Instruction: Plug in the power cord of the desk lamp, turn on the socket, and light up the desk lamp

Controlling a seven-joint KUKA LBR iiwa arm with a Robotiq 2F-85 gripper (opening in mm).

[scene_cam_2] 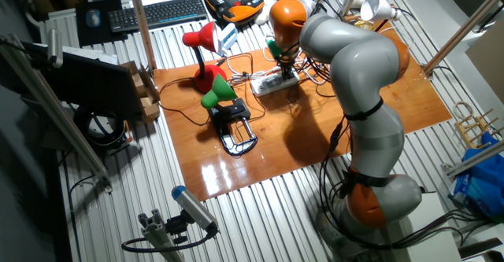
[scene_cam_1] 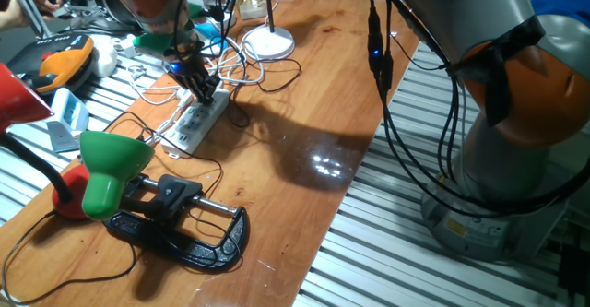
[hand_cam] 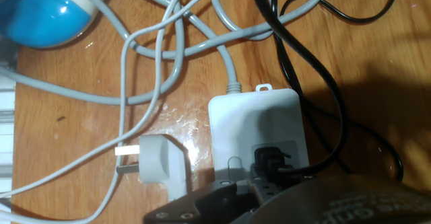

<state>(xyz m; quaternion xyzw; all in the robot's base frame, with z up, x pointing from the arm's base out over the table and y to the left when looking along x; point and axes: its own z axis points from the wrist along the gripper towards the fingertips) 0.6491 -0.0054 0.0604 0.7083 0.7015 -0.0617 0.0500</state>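
While my gripper (scene_cam_1: pixel 205 89) hovers over socket (scene_cam_1: pixel 198 121) end, finger state unreadable. Power cord (hand_cam: pixel 296 62) plug seated in socket's end outlet. Loose white plug (hand_cam: pixel 155 160) lies just beside. Desk lamp (scene_cam_1: pixel 268 41) base stands behind.

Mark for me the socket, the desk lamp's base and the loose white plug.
socket (hand_cam: pixel 256 123): hand view, bare white top near its cable end.
desk lamp (scene_cam_1: pixel 268 42): one fixed view, flat round white base.
loose white plug (hand_cam: pixel 159 158): hand view, plug body.
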